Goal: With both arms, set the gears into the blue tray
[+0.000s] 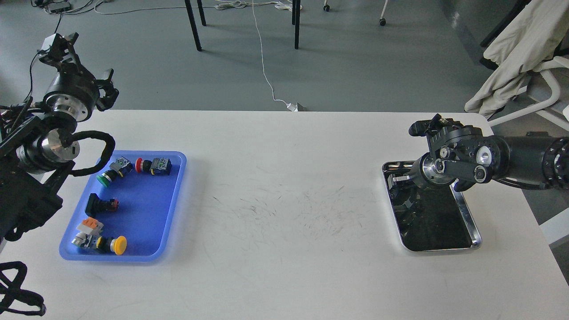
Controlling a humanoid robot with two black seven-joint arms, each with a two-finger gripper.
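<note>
The blue tray (171, 202) lies at the table's left and holds several colour-capped push-button switches. I can make out no gears anywhere; the dark mirror-like floor of the steel tray (466, 213) at the right could hide them. My right gripper (397, 179) hangs low over that tray's far left corner. Its fingers are dark against the reflection, so their state is unclear. My left gripper (82, 71) is raised beyond the table's far left corner, behind the blue tray and apart from it. I see it from behind and cannot read its fingers.
The white table (284, 213) has scuff marks at its middle. Beyond the far edge are chair legs (194, 26) and a white cable (266, 75) on the grey floor. A chair draped with cloth (515, 49) stands past the right corner.
</note>
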